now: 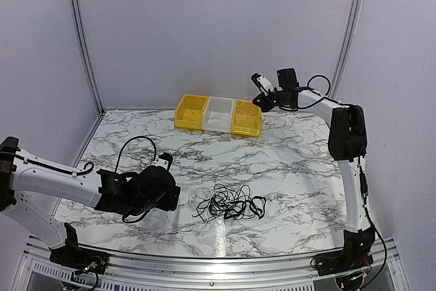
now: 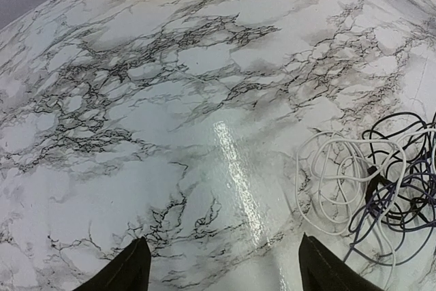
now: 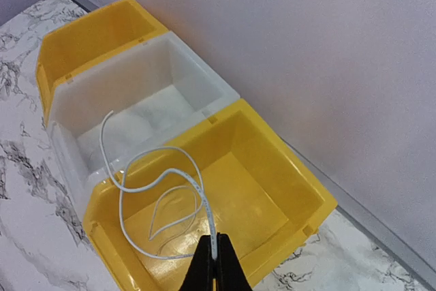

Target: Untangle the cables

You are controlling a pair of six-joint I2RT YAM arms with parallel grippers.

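The right fingers (image 3: 203,269), pressed together, pinch a white cable (image 3: 193,182) that loops down into the yellow bin (image 3: 276,161), perhaps grazing the rim of the white bin (image 3: 191,73). Letting it go looks next. That arm reaches high and far. The left fingers (image 2: 129,270) hang spread low over the counter (image 2: 170,100), just beside the tangle of cables (image 2: 392,189).

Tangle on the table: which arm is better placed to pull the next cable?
Left. The left end effector is open, low beside the tangle; the right end effector is shut on a white cable over a yellow bin.
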